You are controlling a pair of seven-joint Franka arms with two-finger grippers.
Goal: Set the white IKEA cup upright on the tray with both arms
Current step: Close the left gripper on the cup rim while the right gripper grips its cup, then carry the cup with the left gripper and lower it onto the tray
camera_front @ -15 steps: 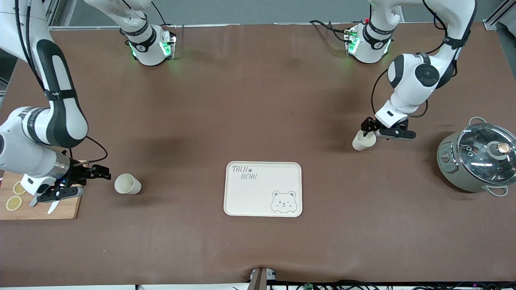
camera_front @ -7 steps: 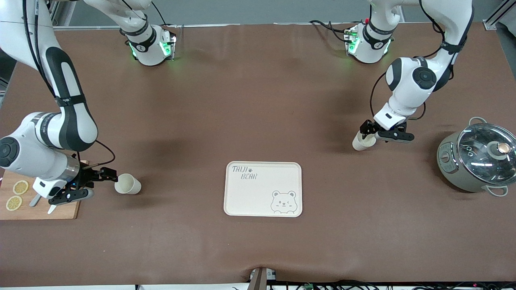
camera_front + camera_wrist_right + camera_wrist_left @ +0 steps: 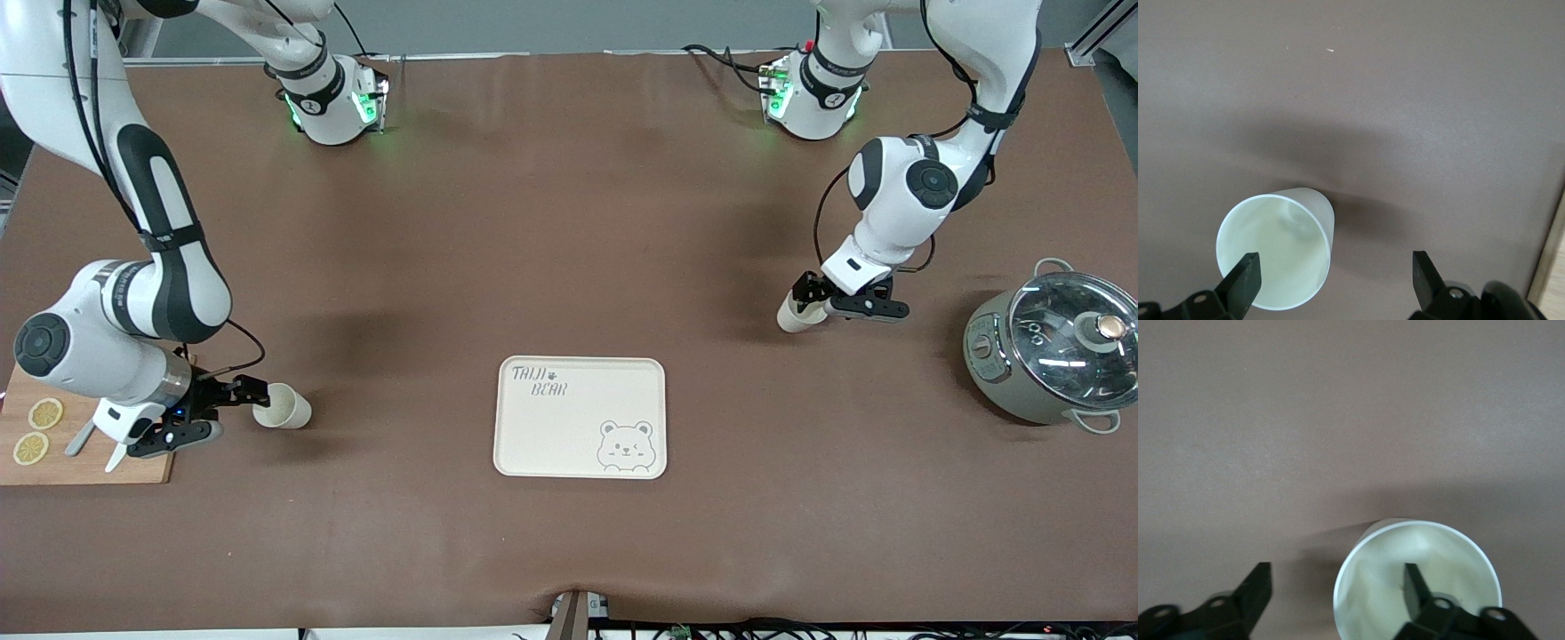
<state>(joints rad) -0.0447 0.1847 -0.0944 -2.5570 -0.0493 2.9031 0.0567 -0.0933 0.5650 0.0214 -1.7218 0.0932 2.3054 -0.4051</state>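
Two white cups lie on their sides on the brown table. One cup lies toward the right arm's end, the other cup toward the left arm's end. The cream bear tray lies empty between them, nearer to the front camera. My right gripper is open at its cup's mouth; in the right wrist view the cup has one finger in front of its mouth. My left gripper is open at the other cup; in the left wrist view one finger is inside the cup, the other outside.
A grey pot with a glass lid stands at the left arm's end. A wooden cutting board with lemon slices and a knife lies at the right arm's end, under the right arm's wrist.
My right gripper has moved off the cutting board up to its cup's mouth. My left gripper has shifted slightly closer onto its cup. Both cups stay put.
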